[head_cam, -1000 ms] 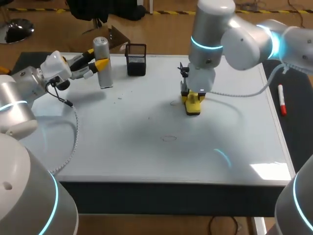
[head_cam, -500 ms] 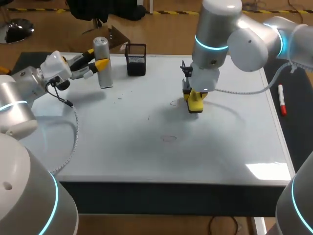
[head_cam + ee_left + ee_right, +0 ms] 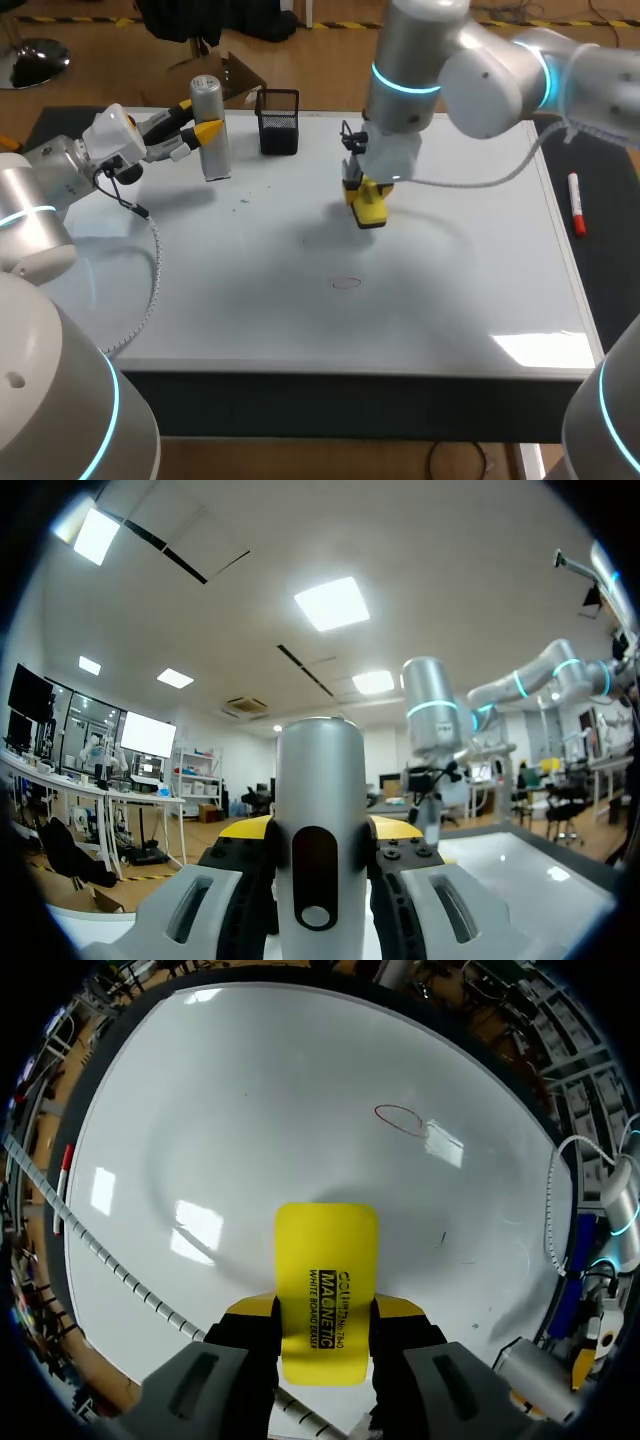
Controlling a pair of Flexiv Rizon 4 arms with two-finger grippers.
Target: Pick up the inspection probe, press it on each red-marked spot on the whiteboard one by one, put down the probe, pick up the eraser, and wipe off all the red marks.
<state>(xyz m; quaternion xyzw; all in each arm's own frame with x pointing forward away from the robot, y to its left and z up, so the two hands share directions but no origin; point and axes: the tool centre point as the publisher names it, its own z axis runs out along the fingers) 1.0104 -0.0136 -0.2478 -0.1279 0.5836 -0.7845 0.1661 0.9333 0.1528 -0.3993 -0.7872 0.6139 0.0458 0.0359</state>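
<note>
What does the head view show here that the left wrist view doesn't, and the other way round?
Only the head view: the yellow eraser in the right gripper, the red oval mark on the whiteboard, the black basket and the red marker beside the board. Only the left wrist view: the dark slot on the side of the inspection probe that faces the wrist. Both: the probe clamped in the left gripper, the right arm and the whiteboard.

The whiteboard (image 3: 450, 290) is glossy and smooth, with bright glare. My probe (image 3: 209, 125) looks like matt grey metal, my eraser (image 3: 368, 205) smooth yellow plastic, the basket (image 3: 279, 122) black mesh.
</note>
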